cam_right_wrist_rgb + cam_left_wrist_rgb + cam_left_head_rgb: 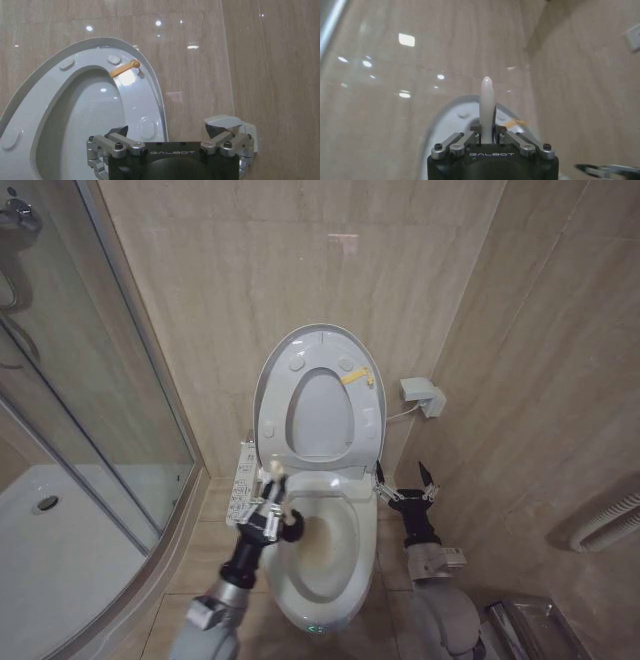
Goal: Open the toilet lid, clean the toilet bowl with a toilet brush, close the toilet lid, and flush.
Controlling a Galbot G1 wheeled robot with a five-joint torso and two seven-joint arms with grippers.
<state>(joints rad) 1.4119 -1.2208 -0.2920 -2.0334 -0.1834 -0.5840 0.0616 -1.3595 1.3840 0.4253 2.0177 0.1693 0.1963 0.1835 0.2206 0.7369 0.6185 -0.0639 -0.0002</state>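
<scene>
lid [322, 345] up; left tool [272, 492] clamped on the brush [486, 108] over the bowl [318, 580], scrubbing's done. right tool [405, 482] spread apart, idle.

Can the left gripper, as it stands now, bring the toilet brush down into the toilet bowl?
Probably yes. The toilet lid is raised against the wall, so the toilet bowl lies open. The left gripper is shut on the toilet brush right at the bowl's rim, with nothing between them.
</scene>
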